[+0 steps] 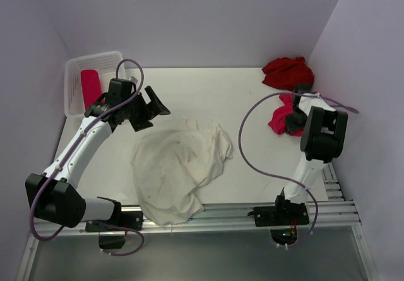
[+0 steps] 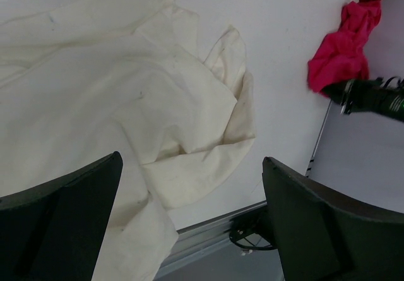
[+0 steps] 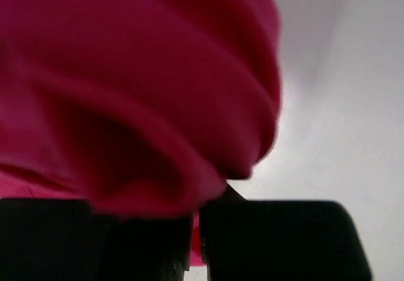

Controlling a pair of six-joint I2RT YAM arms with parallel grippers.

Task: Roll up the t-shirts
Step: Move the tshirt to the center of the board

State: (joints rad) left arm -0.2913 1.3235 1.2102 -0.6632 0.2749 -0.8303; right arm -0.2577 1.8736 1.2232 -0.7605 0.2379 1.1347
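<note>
A cream-white t-shirt (image 1: 180,167) lies crumpled at the table's middle front and fills the left wrist view (image 2: 113,85). My left gripper (image 1: 153,114) hovers open high above its far left edge, with nothing between the fingers (image 2: 192,161). At the right, my right gripper (image 1: 291,120) is shut on a fold of the hot pink t-shirt (image 1: 278,118). That cloth bulges over the closed jaws (image 3: 197,243) in the right wrist view (image 3: 126,91). A dark red t-shirt (image 1: 288,72) lies bunched behind it. A pink-red rolled t-shirt (image 1: 90,86) rests in the basket.
A white mesh basket (image 1: 74,66) stands at the back left corner. Purple walls close in the table at the back and both sides. An aluminium rail (image 1: 227,213) runs along the near edge by the arm bases.
</note>
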